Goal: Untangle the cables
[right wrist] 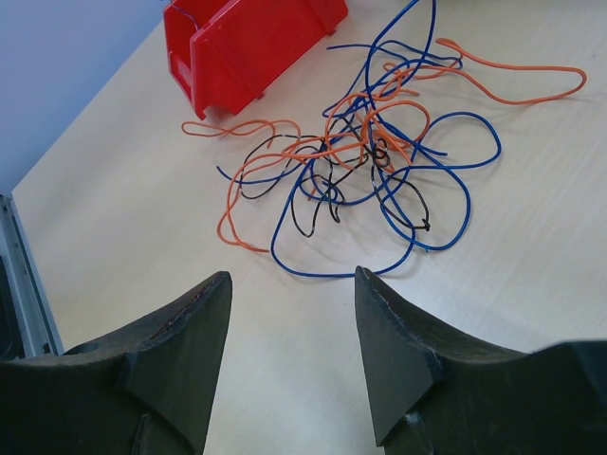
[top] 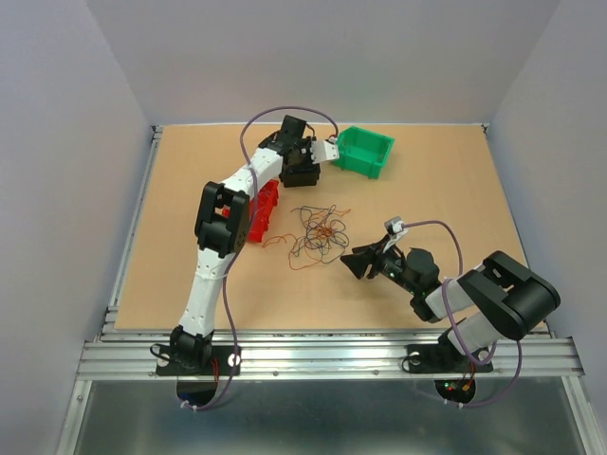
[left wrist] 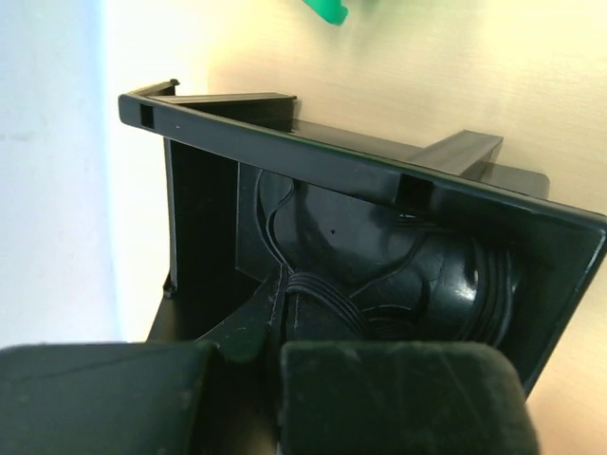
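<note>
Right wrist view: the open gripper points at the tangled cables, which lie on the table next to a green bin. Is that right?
Not quite. The right wrist view shows that the bin next to the cables is a red bin, not a green one. The rest stands: the right gripper is open and points at the tangle on the table.

Bright, even overhead light fills the top view; shadows on the tabletop (top: 446, 218) are soft and short. The left wrist view is washed pale along its top and left, with glossy highlights inside the black bin (left wrist: 379, 246) and a blurred foreground. The right wrist view renders the cables (right wrist: 372, 147) crisply.
</note>
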Controlling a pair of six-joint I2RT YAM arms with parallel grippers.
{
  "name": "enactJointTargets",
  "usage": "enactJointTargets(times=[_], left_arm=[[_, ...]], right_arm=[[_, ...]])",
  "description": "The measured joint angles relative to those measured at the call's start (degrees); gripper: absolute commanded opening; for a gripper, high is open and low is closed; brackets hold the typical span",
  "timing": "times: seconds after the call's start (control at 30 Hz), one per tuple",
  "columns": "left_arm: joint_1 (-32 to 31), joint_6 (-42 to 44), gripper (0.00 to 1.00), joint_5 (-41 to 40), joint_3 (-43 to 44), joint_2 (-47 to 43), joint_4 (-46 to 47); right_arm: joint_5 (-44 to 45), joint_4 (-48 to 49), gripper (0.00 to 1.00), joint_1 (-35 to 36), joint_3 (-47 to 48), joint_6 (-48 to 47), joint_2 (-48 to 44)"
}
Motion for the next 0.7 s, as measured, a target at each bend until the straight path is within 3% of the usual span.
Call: enactJointTargets(times=[0.1, 0.33, 0.53, 0.7], left_arm=[[0.2, -0.4, 0.28, 0.7, 0.6, 0.0, -0.1], [0.7, -0.6, 0.41, 3.4, 2.3, -0.3, -1.3], [1.6, -1.2, 0.64, 4.9, 2.3, -2.3, -2.8], [2.0, -2.1, 0.70, 5.0, 2.3, -5.2, -3.6]], right_arm=[[0.0, 0.0, 0.60, 0.0, 0.0, 0.0, 0.0], [0.0, 0.0, 0.60, 0.0, 0.0, 0.0, 0.0], [1.2, 0.0, 0.64, 0.0, 0.0, 0.8, 0.0], [2.0, -0.1, 0.64, 0.0, 1.0, 1.7, -0.7]])
